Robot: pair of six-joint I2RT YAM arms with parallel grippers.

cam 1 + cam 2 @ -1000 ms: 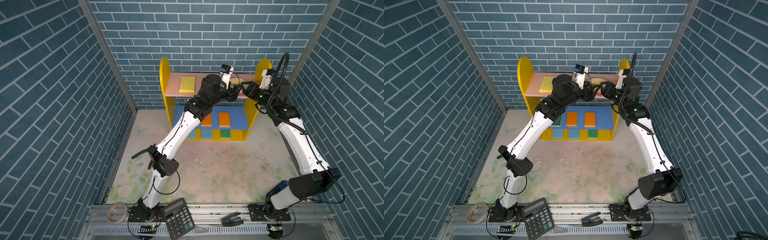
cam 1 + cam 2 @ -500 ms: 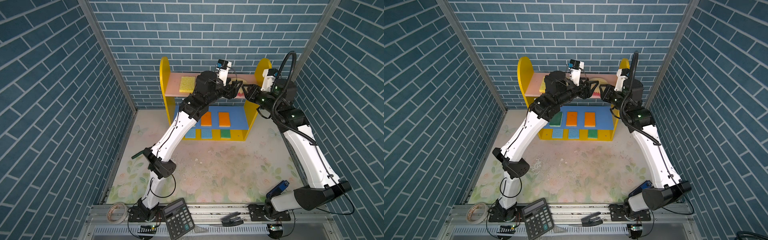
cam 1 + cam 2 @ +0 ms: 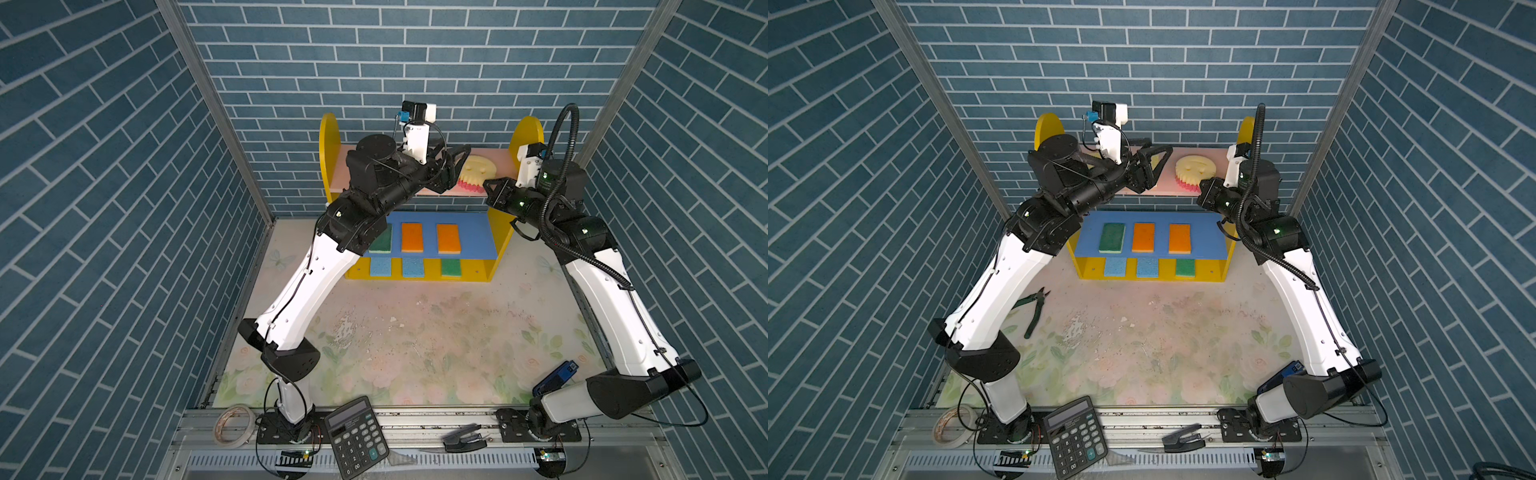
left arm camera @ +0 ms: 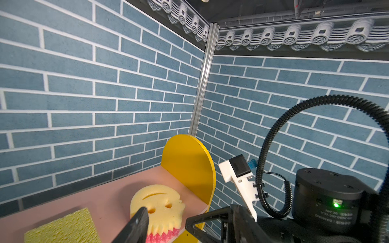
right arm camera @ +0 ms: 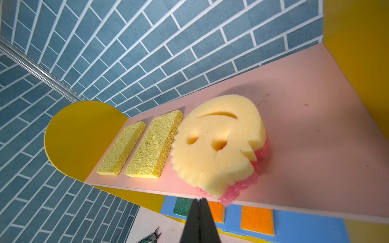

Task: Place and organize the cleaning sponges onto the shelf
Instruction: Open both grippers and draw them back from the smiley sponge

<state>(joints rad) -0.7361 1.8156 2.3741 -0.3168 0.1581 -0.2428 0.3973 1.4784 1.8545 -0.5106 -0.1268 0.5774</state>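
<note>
Right wrist view: closed right end effector (image 5: pixel 199 200) just off smiley sponge (image 5: pixel 216 145); top views: left end effector (image 4: pixel 165 214) open beside it.

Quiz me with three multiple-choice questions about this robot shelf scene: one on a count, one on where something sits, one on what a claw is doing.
1. How many orange sponges lie on the blue middle board?
A. one
B. two
C. three

2. Where is the smiley sponge?
A. on the pink top board
B. on the blue middle board
C. on neither; it is lifted in the air

3. How does the right gripper stand?
A. wide open
B. shut on the smiley sponge
C. shut, holding nothing

Answers:
1. B: in both top views two orange pads lie side by side, to the right of a green one.
2. A: the right wrist view shows it resting on the pink board, its pink underside at the front edge.
3. C: the right wrist view shows the fingers pressed together in front of the board, with nothing between them.
</note>
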